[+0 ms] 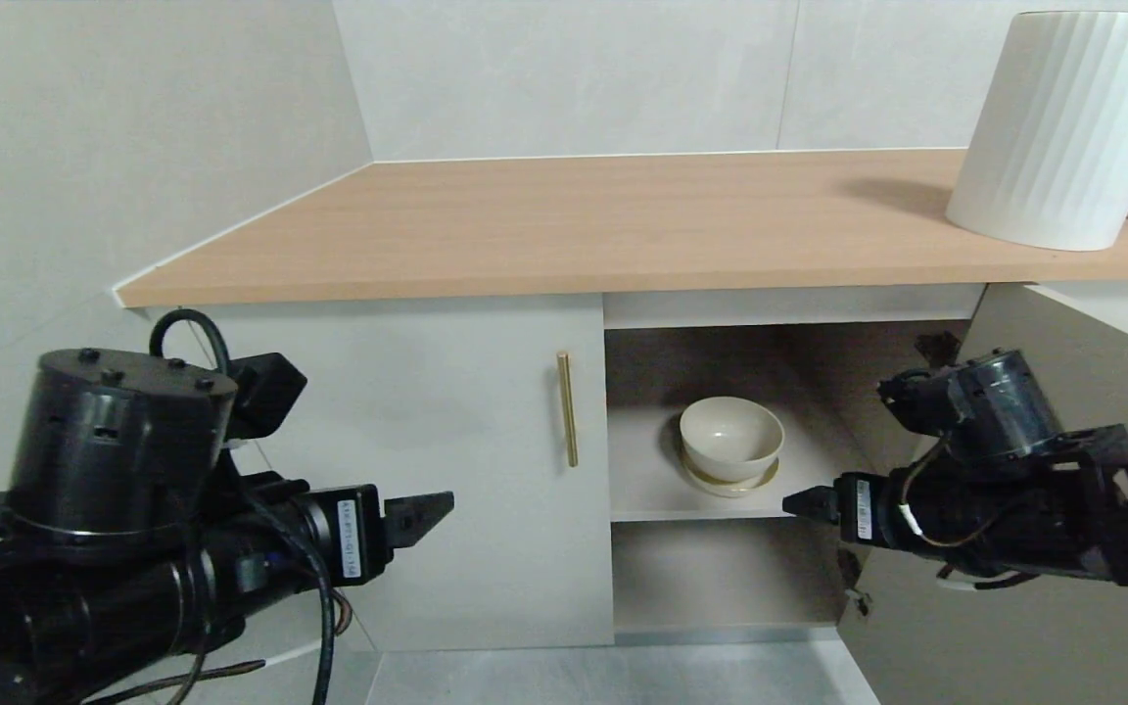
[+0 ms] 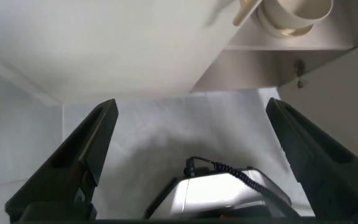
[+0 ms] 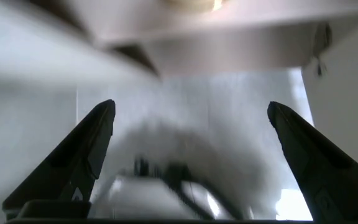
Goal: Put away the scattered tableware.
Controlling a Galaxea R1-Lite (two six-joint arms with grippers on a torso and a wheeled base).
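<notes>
A bowl (image 1: 730, 436) is seen on a plate (image 1: 732, 483), set on the cabinet's upper shelf (image 1: 642, 480) near its front edge. The left gripper (image 1: 422, 517) is held open and empty before the closed door (image 1: 466, 470). The right gripper (image 1: 801, 502) is held open and empty before the shelf's front edge, toward its right end. A ribbed cylinder (image 1: 1073, 127) is placed on the counter (image 1: 574, 225).

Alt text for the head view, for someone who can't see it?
A cream bowl sits on a saucer on the shelf of an open cabinet beneath a wooden counter. The left gripper and right gripper hover outside, open.
</notes>
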